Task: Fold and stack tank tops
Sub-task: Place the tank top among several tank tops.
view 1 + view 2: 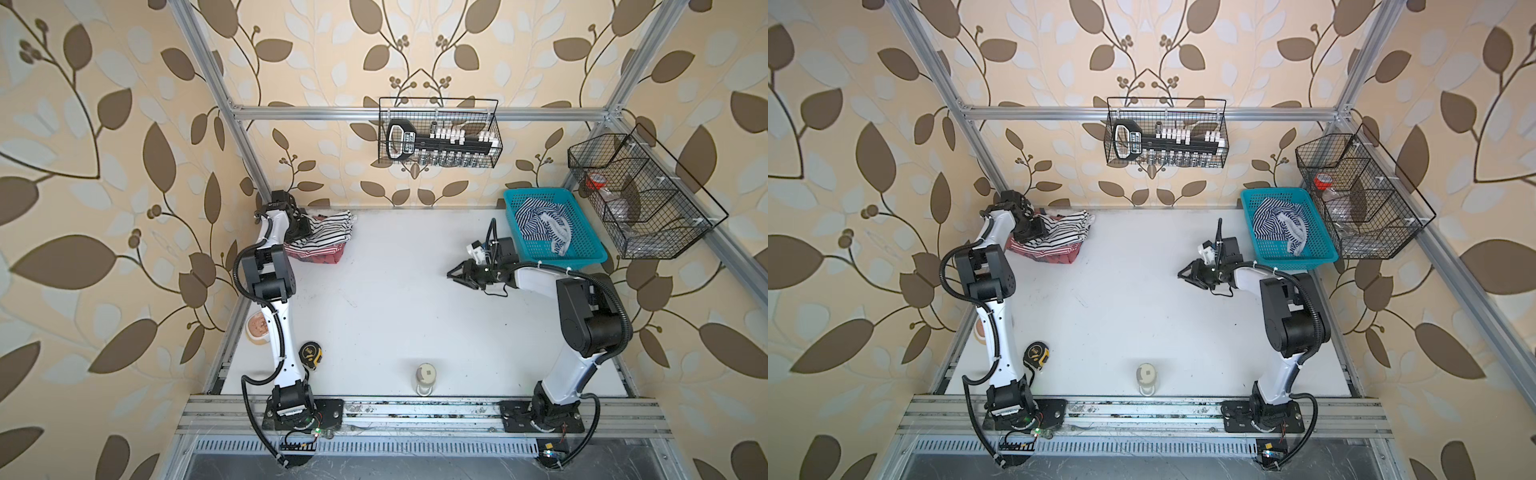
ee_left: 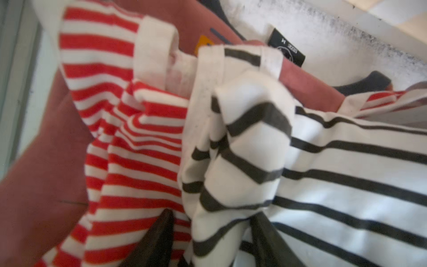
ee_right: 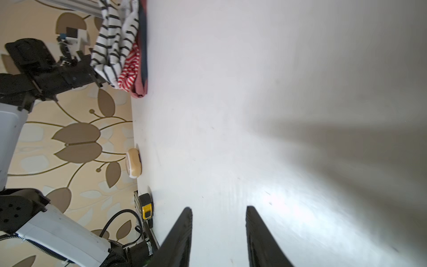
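Black-striped tank top (image 1: 328, 230) lies rumpled at 10 o'clock, left gripper (image 2: 211, 213) jaws spread around its bunched fold. Right gripper (image 3: 219, 208) at 2 o'clock, jaws spread, empty.

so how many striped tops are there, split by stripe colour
black-and-white striped top: 1
red-and-white striped top: 1
navy-and-white striped top: 1
total: 3

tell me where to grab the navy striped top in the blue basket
Probably pinch the raised crumpled fold near the middle of the navy striped top, coming straight down from above: the blue basket walls surround it, blocking a sideways approach.
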Robot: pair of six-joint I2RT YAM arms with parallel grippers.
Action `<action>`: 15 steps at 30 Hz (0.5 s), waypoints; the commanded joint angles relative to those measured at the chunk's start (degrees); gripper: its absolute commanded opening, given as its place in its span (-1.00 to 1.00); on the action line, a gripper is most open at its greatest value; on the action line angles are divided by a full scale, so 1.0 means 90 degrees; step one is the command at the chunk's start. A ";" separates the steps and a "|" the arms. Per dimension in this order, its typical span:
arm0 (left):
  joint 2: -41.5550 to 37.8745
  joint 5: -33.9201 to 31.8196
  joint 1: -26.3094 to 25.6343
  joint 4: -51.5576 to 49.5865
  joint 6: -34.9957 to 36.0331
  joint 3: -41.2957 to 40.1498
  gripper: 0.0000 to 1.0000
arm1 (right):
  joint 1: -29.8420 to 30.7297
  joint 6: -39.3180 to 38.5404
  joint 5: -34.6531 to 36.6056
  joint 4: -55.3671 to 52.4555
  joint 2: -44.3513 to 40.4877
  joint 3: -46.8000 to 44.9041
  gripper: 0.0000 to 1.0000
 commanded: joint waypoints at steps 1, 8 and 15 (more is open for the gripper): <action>-0.0849 0.0056 0.0125 0.0378 -0.0325 -0.0275 0.39 | 0.0354 0.0252 -0.0204 0.0088 0.0312 0.0856 -0.14; -0.1239 0.0183 0.0140 0.0084 -0.0847 -0.0457 0.58 | 0.0982 0.1046 -0.0584 0.0774 0.1293 0.2394 -0.01; -0.1039 0.0761 0.0150 0.0121 -0.1250 -0.0770 0.61 | 0.1121 0.1495 -0.0762 0.1482 0.1481 0.2191 -0.01</action>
